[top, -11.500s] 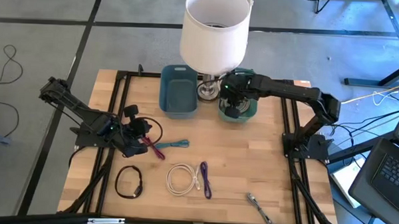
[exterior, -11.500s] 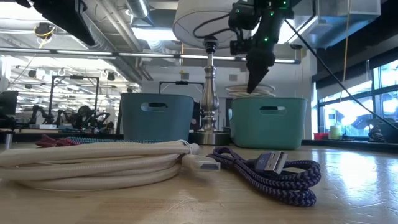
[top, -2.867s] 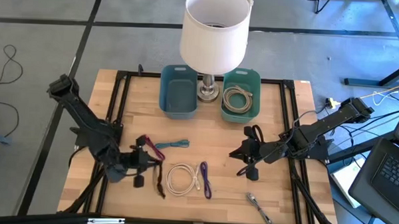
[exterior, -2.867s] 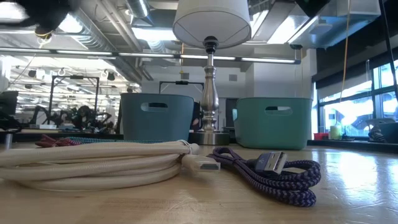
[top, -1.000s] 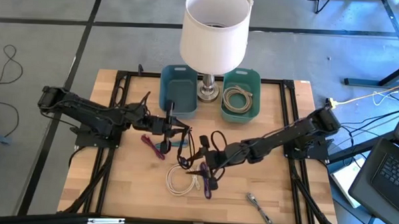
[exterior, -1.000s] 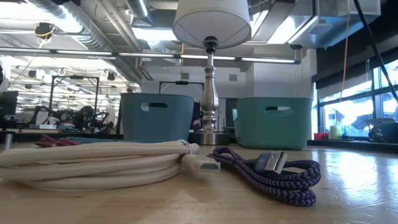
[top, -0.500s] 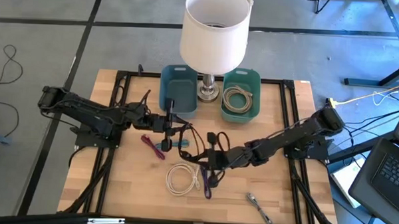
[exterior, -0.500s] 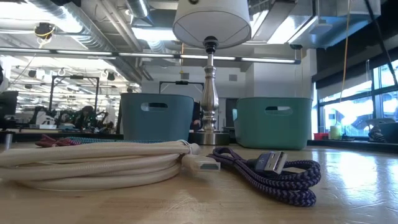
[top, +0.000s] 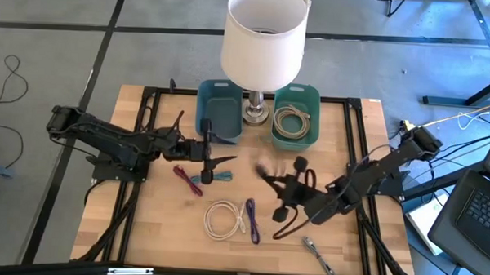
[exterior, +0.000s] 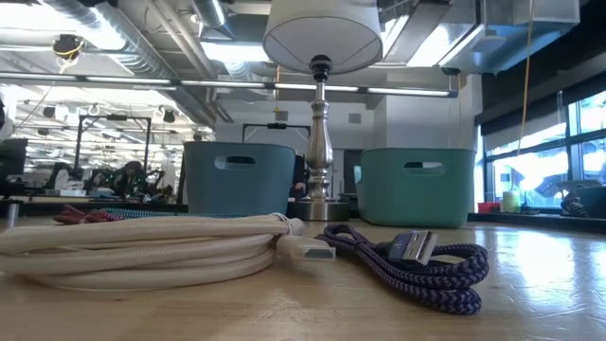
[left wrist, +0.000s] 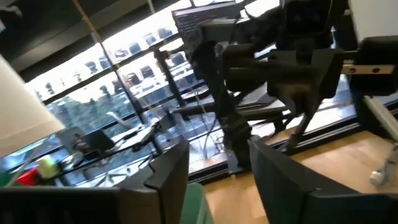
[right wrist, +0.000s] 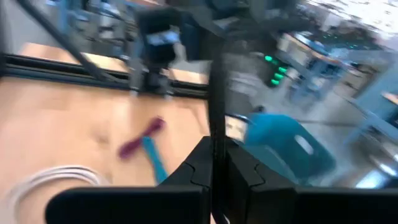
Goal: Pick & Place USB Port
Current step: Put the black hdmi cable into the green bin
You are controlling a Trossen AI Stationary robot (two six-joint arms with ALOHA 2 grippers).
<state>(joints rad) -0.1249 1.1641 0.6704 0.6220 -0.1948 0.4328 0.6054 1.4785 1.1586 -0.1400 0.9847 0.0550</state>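
Toward four o'clock on the worktop (top: pixel 343 141), the right end effector (top: pixel 286 188) is clenched on a black cable (top: pixel 284 225), seemingly lifted clear for carrying. Left end effector (top: pixel 218 160), fingers released, waits at ten o'clock.

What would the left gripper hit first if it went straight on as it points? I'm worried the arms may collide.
Probably the black cable held in the right gripper, which lies ahead of the left gripper; relative heights are unclear.
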